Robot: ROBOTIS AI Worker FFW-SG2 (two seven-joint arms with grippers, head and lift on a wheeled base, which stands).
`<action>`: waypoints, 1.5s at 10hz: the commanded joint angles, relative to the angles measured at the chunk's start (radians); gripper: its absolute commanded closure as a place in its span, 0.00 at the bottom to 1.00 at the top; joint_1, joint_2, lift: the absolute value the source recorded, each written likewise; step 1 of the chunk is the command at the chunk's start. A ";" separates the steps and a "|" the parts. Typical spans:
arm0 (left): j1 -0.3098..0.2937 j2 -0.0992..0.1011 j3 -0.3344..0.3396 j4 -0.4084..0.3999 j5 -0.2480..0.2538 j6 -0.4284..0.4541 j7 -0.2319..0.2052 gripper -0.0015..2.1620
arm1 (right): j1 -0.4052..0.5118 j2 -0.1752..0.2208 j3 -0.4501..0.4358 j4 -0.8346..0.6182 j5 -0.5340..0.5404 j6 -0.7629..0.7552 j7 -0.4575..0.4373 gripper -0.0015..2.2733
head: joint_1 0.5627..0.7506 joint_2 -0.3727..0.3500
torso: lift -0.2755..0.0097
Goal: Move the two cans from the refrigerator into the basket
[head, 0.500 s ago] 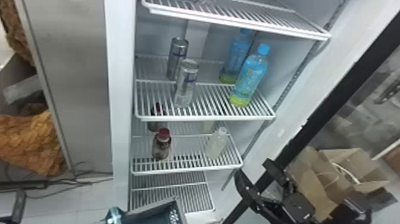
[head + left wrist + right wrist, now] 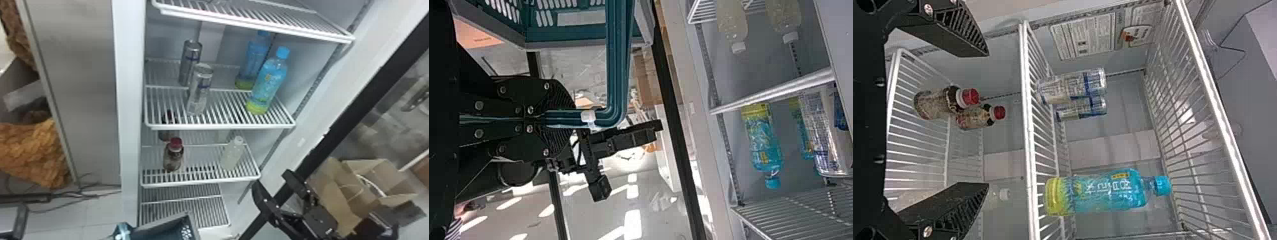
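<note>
Cans (image 2: 199,92) noted as two, silver, both upright on a wire shelf (image 2: 220,126) of the refrigerator (image 2: 131,95) in the head view; one stands nearer the front, the other behind it. To their right on the same shelf are two blue-capped bottles (image 2: 268,83), also upright. The shelf below bears two red-capped bottles (image 2: 173,156) at its left and a pale bottle (image 2: 233,154) at its right, with what appears to be another behind it. The right gripper (image 2: 270,178) is at the lower right, before a cardboard box (image 2: 335,201), its fingers spread. The basket (image 2: 166,220) shows in part at the bottom edge, near the foot of the refrigerator.

Left wrist view: the left gripper (image 2: 571,118) has its fingers closed on the teal handle (image 2: 616,75) of the basket. The right gripper is farther off, past that handle.

Right wrist view: the right gripper (image 2: 987,119) has its fingers well parted, with a gap between the tips. Both cans stand side by side on their shelf, beyond the fingertips and touching neither; a blue-capped bottle stands apart from them on that shelf.
</note>
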 commanded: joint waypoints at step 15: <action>-0.007 0.002 -0.004 0.007 0.005 0.005 0.005 0.55 | -0.179 0.010 0.054 -0.007 0.072 0.112 -0.038 0.05 | 0.70 0.03 | 0.84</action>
